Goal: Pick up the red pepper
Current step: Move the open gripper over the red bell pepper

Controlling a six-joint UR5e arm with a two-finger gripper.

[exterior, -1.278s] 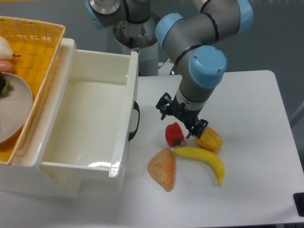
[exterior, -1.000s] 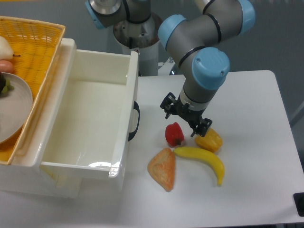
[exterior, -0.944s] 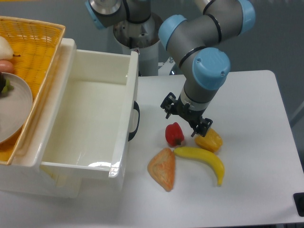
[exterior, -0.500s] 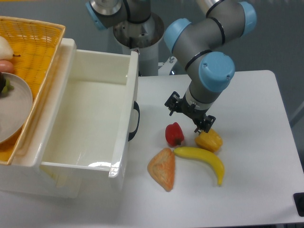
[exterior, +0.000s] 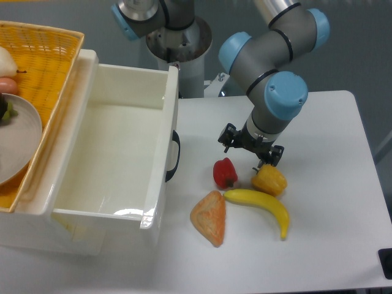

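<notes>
My arm reaches down from the table's far edge; my gripper (exterior: 251, 146) hangs wrist-down, jaws spread, holding nothing.

Yellow pepper (exterior: 269, 180) just beside red pepper (exterior: 225, 173)

The tabletop (exterior: 331, 245) was white and smooth, with a rounded far-right corner. Near its middle sat the red pepper (exterior: 225, 173), glossy and lobed, resting on the surface by itself. To its right sat a yellow-orange pepper (exterior: 269, 180), and just in front of that one a banana (exterior: 263, 206) curved away to the right, its left end tucked close under the red pepper. An orange triangular piece (exterior: 209, 218) lay in front of the red pepper, close beside the banana's left tip. Over on the left stood a big white bin (exterior: 156, 184), a black handle on its right wall. A dark object (exterior: 386, 262) poked in at the right edge.
</notes>
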